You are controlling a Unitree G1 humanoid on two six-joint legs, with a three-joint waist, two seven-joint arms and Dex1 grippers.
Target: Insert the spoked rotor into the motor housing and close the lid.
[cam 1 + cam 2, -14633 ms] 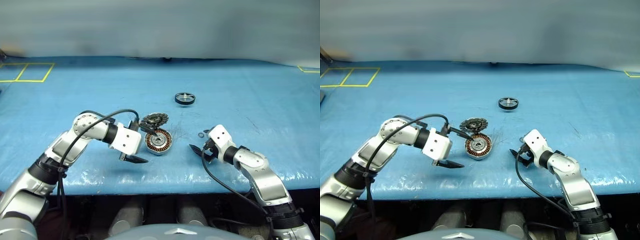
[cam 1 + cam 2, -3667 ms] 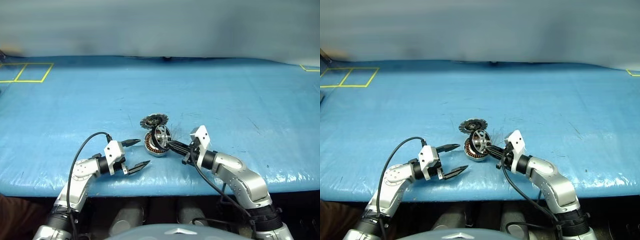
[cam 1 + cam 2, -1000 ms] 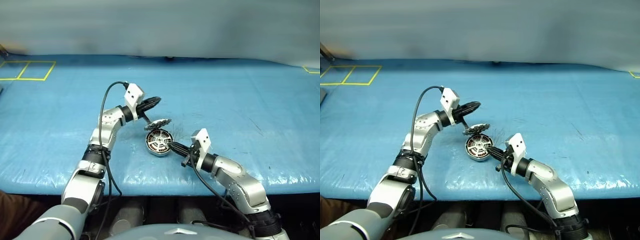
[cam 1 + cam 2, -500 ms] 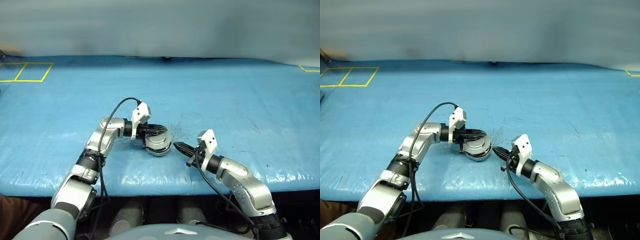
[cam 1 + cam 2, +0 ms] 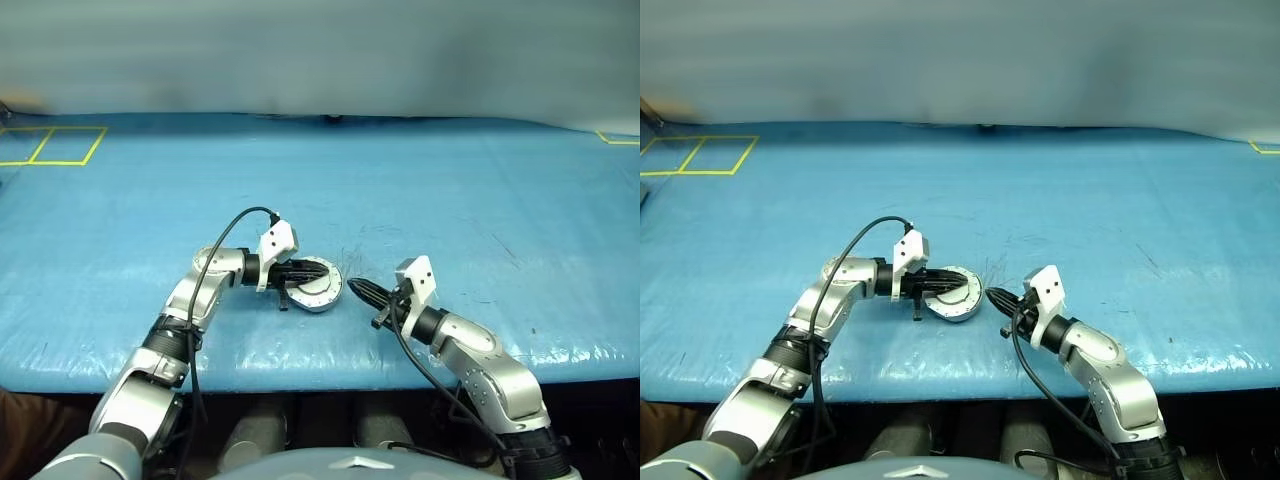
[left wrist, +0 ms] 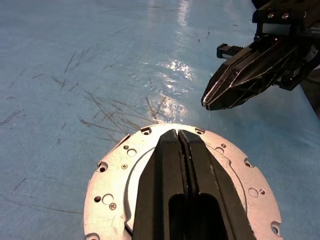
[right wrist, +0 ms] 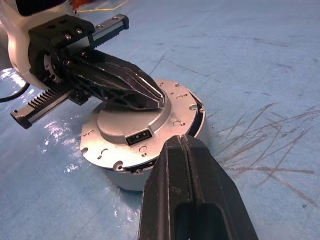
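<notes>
The motor housing (image 7: 135, 177) stands on the blue table near its front edge, and its windings are covered. The lid (image 7: 120, 122), a silver disc with small holes and a raised round centre, lies flat on top of it. The spoked rotor is hidden. My left gripper (image 7: 159, 99) is shut with nothing between its fingers. It lies across the top of the lid (image 6: 115, 200), pointing toward my right gripper (image 6: 207, 102). My right gripper (image 5: 352, 288) is also shut and empty, with its tips close beside the housing's (image 5: 318, 303) right side.
The blue table cover (image 5: 480, 200) is scratched around the housing. Yellow tape squares (image 5: 50, 145) mark its far left corner. The table's front edge (image 5: 300, 375) runs just below both arms. A black cable (image 5: 225, 232) loops over my left forearm.
Earlier my left gripper held the lid tilted above and behind the open housing. It has since come down and nearer, and the lid now covers the windings. My right gripper has also moved.
</notes>
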